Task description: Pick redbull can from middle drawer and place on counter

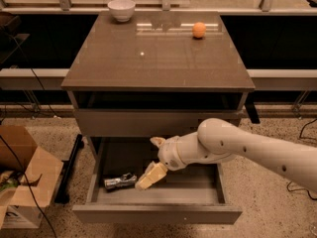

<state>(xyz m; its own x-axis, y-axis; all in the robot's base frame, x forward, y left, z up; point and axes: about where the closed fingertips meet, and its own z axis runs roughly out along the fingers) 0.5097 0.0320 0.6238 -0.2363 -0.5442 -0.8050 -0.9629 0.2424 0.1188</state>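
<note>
Box: an open brown cardboard box point(22, 175) stands on the speckled floor point(267, 213) at the lower left of the frame, well apart from the cabinet.
Bowl: a small white round bowl point(121, 9) sits upright at the upper left, on the far left corner of the top slab.
Can: the slim silvery metal redbull can point(119, 181) with darker markings lies on its side on the drawer floor, left of centre in the lower part of the frame, nearer the drawer's left wall.
Drawer: the wide, shallow grey-brown middle drawer point(158, 215) is pulled out, lower centre, with its plain front panel toward the bottom edge.
Gripper: the cream two-finger gripper point(147, 162) hangs inside the open drawer, just right of the can.
Jaws: spread wide, holding nothing. The lower finger's tip lies at the can's right end; whether it touches cannot be told. The upper finger points toward the drawer's back.
Desk: the glossy grey-brown rectangular desk point(158, 66) fills the upper middle and reflects the light.
Ball: a small orange ball point(198, 29) rests on the desk's far right part, upper right of centre.
Arm: the white rounded robot arm point(257, 150) enters from the right edge and slants down to the left into the drawer.
</note>
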